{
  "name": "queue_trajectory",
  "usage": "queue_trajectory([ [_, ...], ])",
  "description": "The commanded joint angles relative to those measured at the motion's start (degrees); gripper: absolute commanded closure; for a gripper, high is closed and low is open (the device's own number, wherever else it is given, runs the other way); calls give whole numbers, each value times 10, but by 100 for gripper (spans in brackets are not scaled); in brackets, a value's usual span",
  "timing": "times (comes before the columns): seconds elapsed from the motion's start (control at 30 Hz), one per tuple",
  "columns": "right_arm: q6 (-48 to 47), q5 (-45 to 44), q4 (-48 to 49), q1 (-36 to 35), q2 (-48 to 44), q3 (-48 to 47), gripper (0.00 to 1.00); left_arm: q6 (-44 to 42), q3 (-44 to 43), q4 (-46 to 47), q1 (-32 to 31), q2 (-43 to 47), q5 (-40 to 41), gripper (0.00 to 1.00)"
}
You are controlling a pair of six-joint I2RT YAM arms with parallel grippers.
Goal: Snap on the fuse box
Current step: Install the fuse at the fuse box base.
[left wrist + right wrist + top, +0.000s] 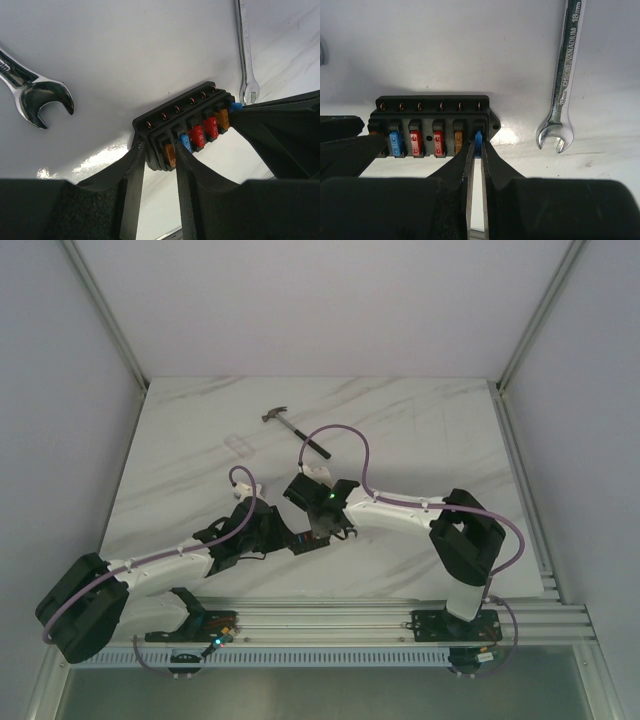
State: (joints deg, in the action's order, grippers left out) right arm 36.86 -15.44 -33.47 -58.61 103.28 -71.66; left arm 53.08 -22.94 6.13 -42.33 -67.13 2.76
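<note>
Evidently one fuse box (432, 107) (six fuses (415, 142)) — two wrenches (22, 87).

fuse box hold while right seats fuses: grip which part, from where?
Probably a short end, from above and outside that end. The fuse box lies flat, fuses facing up along its middle, so an end hold leaves the row open. The left gripper sits at the end by an orange fuse; the right gripper pinches the blue fuse at the other end.

Small black rectangular fuse box (427, 116) lying flat on white table (420, 420); six fuses (415, 142) in a row: orange, blue, red, red, orange, blue.
</note>
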Motion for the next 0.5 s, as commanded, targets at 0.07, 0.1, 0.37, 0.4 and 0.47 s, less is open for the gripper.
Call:
queue_trajectory([
  [0.07,9,26,-41,7,46,4,100,-4,-3,-9,3,1,-7,60],
  [0.1,8,29,-43,8,50,4,100,-4,-3,-9,3,2,-7,60],
  [0.37,4,32,-46,9,91,4,100,-3,1,-9,3,5,-7,60],
  [0.4,3,33,-46,9,98,4,100,-2,1,-9,3,6,-6,60],
  [0.47,3,34,-45,9,111,6,100,-2,1,-9,3,7,-6,60],
])
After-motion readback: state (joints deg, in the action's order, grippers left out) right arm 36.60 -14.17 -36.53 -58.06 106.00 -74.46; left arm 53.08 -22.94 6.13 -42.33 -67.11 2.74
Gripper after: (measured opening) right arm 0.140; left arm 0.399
